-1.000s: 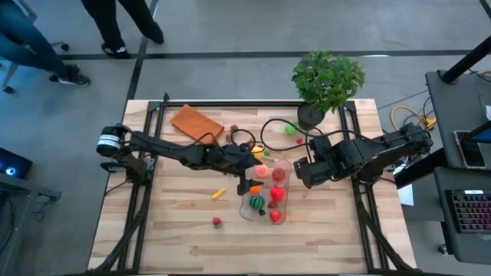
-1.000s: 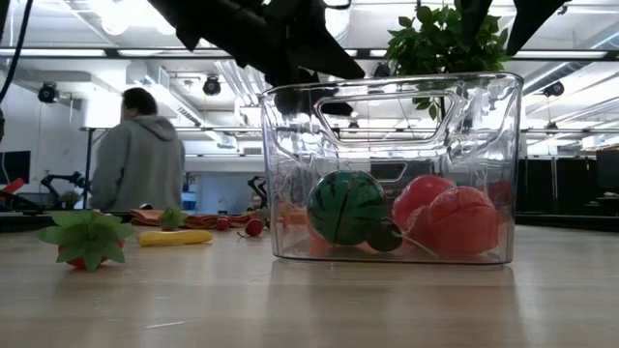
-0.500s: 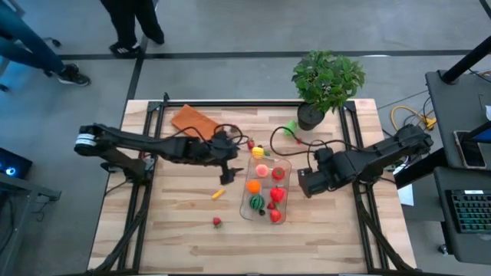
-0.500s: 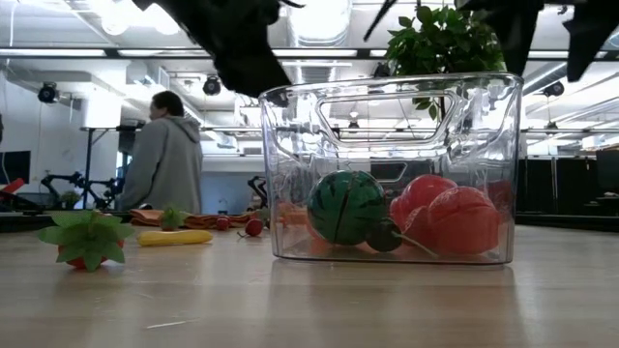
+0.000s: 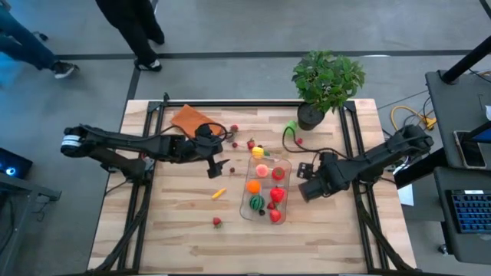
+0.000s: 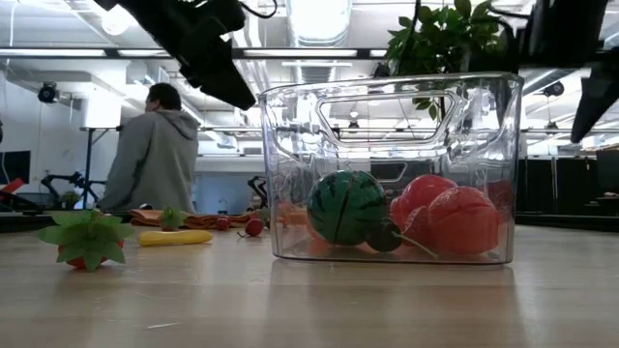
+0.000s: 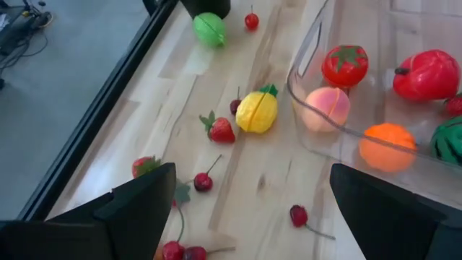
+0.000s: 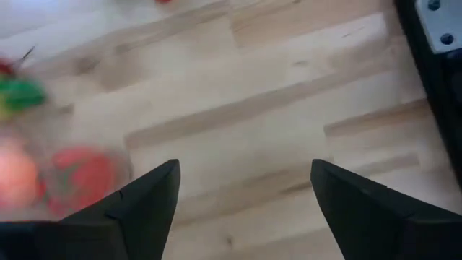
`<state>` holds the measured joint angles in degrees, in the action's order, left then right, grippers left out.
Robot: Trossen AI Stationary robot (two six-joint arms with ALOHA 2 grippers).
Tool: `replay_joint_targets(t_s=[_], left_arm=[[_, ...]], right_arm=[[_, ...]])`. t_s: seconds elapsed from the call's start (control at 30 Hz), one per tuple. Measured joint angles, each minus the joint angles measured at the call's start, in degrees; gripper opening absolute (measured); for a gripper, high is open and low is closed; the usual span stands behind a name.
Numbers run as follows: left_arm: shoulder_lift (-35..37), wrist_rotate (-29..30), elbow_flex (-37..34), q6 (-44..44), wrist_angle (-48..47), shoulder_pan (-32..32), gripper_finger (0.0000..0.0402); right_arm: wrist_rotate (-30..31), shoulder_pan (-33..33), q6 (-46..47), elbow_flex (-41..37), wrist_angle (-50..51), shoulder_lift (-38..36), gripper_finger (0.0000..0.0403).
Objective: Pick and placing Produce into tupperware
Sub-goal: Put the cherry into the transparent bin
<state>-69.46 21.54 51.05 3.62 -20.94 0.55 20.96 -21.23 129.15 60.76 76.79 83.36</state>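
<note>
The clear tupperware stands on its base in the table's middle, holding a watermelon, an orange, a peach, a tomato and other red pieces. Loose produce lies on the table around it: a yellow pineapple, a strawberry, cherries, a green piece, a small orange-yellow piece and a leafy strawberry. My left gripper hovers open and empty to the left of the tub. My right gripper hovers open and empty to its right.
A potted plant stands at the far right corner. A flat orange-brown pad lies at the far left, by the left arm. Bare wood shows along the near edge. People walk on the floor beyond the far edge.
My left gripper was over the tub's left part. It has drawn back toward the table's left and far side. My right gripper has shifted a little toward the near edge.
</note>
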Motion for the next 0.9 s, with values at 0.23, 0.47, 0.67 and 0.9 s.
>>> replay_joint_targets(t_s=[0.23,0.47,0.67,0.9], left_arm=[[1.28,0.00,-1.57,-0.02,-1.07,-0.25,0.0351],[1.32,0.00,-1.75,-0.02,-2.49,-0.27,0.0351],[1.35,0.00,-1.75,-0.02,-2.46,-0.32,0.0351],[1.35,0.24,-1.75,0.09,-2.44,-0.33,0.0351]], right_arm=[[-0.36,6.23,-3.54,-6.34,-10.89,0.06,0.0292],[0.10,15.46,-10.82,-8.42,-16.41,0.08,0.0278],[1.42,23.53,-23.56,-8.47,-20.93,0.39,0.0264],[2.73,29.46,-34.53,-7.41,-27.87,3.21,0.0252]])
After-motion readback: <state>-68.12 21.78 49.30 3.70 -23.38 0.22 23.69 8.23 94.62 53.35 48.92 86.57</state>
